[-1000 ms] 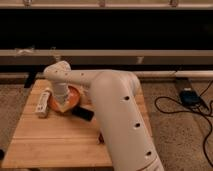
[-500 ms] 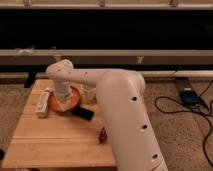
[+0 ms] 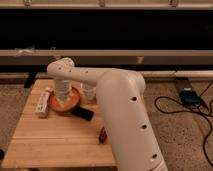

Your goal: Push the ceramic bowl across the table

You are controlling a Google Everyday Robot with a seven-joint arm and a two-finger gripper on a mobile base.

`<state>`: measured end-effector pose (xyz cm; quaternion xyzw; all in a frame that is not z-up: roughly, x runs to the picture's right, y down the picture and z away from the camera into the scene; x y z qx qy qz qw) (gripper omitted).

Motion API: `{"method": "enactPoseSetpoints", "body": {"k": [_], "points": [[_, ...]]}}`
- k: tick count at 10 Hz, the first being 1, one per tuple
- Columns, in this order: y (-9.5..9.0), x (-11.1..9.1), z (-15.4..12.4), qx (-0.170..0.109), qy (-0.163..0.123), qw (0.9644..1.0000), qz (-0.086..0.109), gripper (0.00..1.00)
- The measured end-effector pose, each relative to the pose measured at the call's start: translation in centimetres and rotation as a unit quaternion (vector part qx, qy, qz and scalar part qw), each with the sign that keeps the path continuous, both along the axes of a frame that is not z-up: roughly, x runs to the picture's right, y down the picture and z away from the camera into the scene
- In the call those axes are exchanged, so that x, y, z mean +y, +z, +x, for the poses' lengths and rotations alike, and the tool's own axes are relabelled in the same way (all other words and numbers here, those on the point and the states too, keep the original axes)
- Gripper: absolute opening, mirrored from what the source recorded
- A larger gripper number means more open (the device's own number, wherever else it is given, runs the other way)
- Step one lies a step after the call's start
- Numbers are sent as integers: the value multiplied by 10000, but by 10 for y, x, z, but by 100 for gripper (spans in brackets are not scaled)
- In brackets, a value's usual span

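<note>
Gripper point(image 3: 61, 98) with fingers tight together, above the orange ceramic bowl point(image 3: 73, 99) on the table point(image 3: 55, 140)

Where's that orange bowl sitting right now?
The ceramic bowl sits at the back left of the table in the camera view, between a white oblong object and a dark flat item; the gripper points down over it.

Ceramic bowl point(image 3: 71, 104): wide, shallow, orange with a darker rim; sits upright.
Bowl position: back-left part of the table.
Table point(image 3: 50, 142): small, rectangular, light wood with plank grain.
Gripper point(image 3: 61, 99): points down over the bowl's middle, fingers closed.
</note>
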<state>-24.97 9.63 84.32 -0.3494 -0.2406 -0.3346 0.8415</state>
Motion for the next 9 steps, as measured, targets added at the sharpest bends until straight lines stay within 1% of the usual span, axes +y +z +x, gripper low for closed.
{"method": "enactPoseSetpoints", "body": {"k": [2,5,6,9], "points": [[9,-3,-3,29,3,10000,23,0],[28,-3,-1,147,28,9999,43,0],[33,-1,-2,161,-4,9999,52,0],[43,14,-11,144,-262,9995,30,0]]}}
